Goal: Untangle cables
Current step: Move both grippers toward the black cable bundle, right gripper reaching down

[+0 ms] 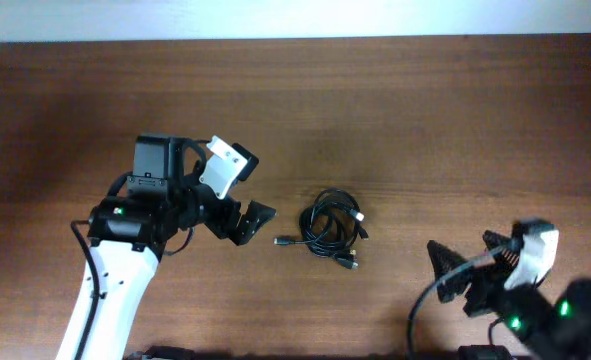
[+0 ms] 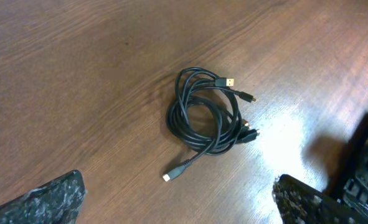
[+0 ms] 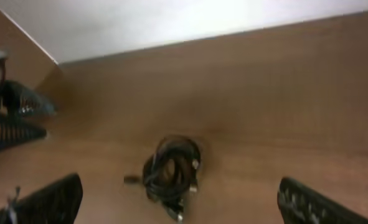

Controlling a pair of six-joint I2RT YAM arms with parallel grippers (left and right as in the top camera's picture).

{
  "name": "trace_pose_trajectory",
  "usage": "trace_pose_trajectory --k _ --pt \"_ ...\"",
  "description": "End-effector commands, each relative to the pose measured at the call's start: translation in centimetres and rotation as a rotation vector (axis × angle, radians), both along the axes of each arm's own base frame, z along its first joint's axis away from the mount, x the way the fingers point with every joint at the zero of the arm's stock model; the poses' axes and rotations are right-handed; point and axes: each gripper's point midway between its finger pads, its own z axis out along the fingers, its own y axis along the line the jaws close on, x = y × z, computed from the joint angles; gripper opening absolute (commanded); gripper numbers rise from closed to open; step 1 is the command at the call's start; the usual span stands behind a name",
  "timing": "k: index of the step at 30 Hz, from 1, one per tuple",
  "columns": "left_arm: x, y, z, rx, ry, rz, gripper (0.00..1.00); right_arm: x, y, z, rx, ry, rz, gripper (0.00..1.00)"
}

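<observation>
Cables [image 1: 333, 228]: one coiled black bundle, flat on the table [image 1: 425, 100], several plug ends sticking out, untouched.
Loose end: light-tipped plug [image 2: 167, 177], trailing out of the cables toward the left gripper.
Left gripper [image 1: 250, 225]: near the cables on their left, jaws spread wide, holding nothing.
Right gripper [image 1: 460, 248]: off to the cables' right, well apart, jaws spread wide, holding nothing.

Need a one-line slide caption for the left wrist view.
Tangled black cables lie coiled on the wooden table, just ahead of the open, empty left gripper.
</observation>
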Motion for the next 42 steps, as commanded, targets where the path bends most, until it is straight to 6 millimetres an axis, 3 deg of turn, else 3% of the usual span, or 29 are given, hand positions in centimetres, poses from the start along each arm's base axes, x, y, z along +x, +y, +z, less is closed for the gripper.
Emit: trace_pose_trajectory --k 1,4,7,9,13,15,21,24,28,31,35,38,42 --pt "0.5 1.0 -0.2 0.038 0.037 0.097 0.99 1.3 1.0 1.2 0.037 0.168 0.05 0.99" --pt "1.1 2.5 -0.8 0.084 0.072 0.219 0.99 4.4 1.5 0.5 0.059 0.29 0.068 0.99" --pt "1.3 3.2 -1.0 0.09 0.099 0.293 0.99 6.5 3.9 -1.0 0.24 0.45 0.137 0.99" --pt "1.3 3.2 -1.1 0.09 0.104 0.298 0.99 8.2 4.9 -3.2 0.291 0.563 0.18 0.99" --pt "1.7 5.2 -2.1 0.15 0.149 0.448 0.99 9.7 6.5 -9.0 0.155 0.71 0.269 0.95" --pt "1.6 5.3 -2.3 0.157 0.16 0.448 0.99 10.3 6.7 -11.9 0.008 0.736 0.272 0.95" --pt "1.8 5.2 -2.5 0.156 0.16 0.448 0.99 11.7 7.7 -18.0 -0.286 0.785 0.265 0.96" --pt "1.8 5.2 -2.5 0.156 0.16 0.448 0.99 13.0 9.5 -21.9 -0.303 0.82 0.304 0.96" --pt "1.8 5.2 -2.5 0.156 0.159 0.448 0.99 12.3 9.8 -25.4 -0.299 0.924 0.324 0.95" --pt "2.2 5.2 -2.2 0.15 0.142 0.449 0.99 11.9 10.4 -26.2 -0.315 0.939 0.341 0.96" --pt "2.3 5.2 -2.2 0.149 0.139 0.451 0.99 11.8 12.7 -26.3 -0.387 0.869 0.389 0.96" --pt "2.4 5.9 -2.2 0.124 0.165 0.518 0.99 12.4 13.7 -26.4 -0.448 0.814 0.327 0.95" --pt "2.6 7.5 -2.3 0.134 0.171 0.571 0.99 12.8 14.2 -26.6 -0.488 0.773 0.323 0.7"
